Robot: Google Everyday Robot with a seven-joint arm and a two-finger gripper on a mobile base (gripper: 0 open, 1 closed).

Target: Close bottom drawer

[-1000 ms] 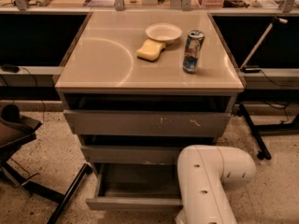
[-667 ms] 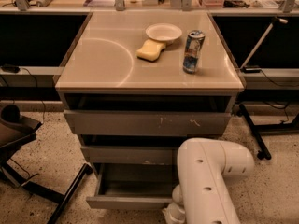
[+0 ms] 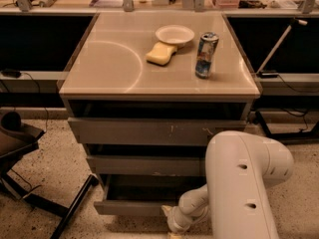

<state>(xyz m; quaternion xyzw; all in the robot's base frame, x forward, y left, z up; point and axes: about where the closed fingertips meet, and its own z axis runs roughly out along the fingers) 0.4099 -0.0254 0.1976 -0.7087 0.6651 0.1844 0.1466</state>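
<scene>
Standing on a speckled, pale stone-chip floor (image 3: 45, 183), the cabinet-like bench (image 3: 99, 68) has a smooth beige top with a faint ring-shaped arc marked on its left half. Dark recesses flank it on both sides, and a cluttered counter behind upright metal posts runs along the back. On the bench top sit a shallow round white bowl (image 3: 174, 34), a yellow waisted sponge (image 3: 161, 54) touching the bowl's near-left edge, and, just to the right, an upright blue-and-silver drink can (image 3: 206, 55) whose printing is too blurred to read. No other writing can be made out. A black angled floor stand (image 3: 70, 210) and loose cables lie at the left. Below the top, the widest grey drawer front (image 3: 149, 132) carries small white scratches, and the mid-width grey drawer front (image 3: 139, 166) sits under it. The bottom drawer (image 3: 129, 207) — the narrowest grey tray, lowest in the stack — is pulled out toward the camera with its dark interior showing. Its plain front faces the viewer, its long axis running left to right. The bulky white robot arm (image 3: 244, 183) fills the lower right, bending down and leftward to the gripper (image 3: 173, 225), which sits at the bottom edge of the view against the right part of that drawer's front — its jaws are spread wide open.
</scene>
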